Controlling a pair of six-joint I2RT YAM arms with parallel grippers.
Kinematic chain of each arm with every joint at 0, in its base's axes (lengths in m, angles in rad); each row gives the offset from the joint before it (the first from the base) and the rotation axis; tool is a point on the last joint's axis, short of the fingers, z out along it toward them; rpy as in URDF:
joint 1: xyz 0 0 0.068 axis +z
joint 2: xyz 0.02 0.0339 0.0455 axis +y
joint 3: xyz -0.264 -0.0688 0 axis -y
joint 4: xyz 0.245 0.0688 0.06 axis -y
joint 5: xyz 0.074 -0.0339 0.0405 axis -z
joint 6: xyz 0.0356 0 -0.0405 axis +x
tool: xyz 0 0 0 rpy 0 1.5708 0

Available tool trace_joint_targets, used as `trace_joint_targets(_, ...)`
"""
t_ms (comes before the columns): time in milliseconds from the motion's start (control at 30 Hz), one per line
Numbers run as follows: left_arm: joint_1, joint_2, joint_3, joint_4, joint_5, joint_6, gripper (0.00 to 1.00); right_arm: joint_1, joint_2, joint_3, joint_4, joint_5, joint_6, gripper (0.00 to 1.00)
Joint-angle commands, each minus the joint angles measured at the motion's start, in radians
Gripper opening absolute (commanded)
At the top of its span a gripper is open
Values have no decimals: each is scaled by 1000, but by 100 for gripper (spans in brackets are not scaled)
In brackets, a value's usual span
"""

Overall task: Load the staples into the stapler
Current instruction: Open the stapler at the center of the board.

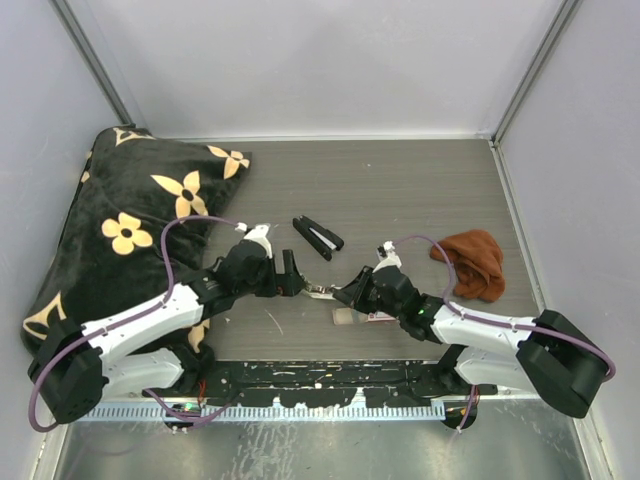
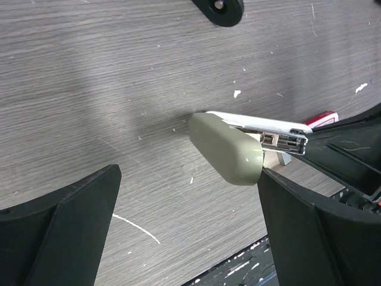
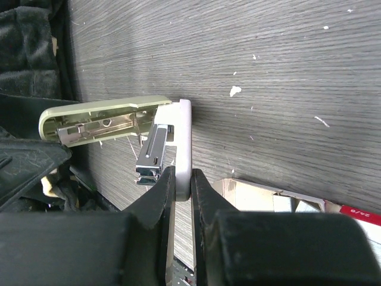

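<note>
Stapler (image 3: 119, 116) hinged open, white base clenched in right pincer (image 3: 181, 179), left pincer (image 2: 184, 202) released, green lid between its fingers, red box (image 2: 321, 118) on tabletop (image 2: 119, 89).

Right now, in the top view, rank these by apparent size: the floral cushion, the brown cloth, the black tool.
1. floral cushion, clearly largest
2. brown cloth
3. black tool, smallest and much narrower than the cloth

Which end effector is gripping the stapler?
The right end effector: its jaws are shut on the stapler's white base. The left end effector stands wide open, gripping nothing.
</note>
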Motion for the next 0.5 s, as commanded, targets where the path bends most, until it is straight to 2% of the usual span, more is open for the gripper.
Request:
trace_joint_targets(0,51,-17,-62,-61,-119,19,98,8,-40,-3,13,-33,0,1)
trace_joint_targets(233,98,-73,-111,-96,-162,15,98,9,-61,-9,0,-26,9,1)
trace_joint_targets(467,102,-98,-126,26,-62,36,98,9,-47,-5,2,-27,14,1)
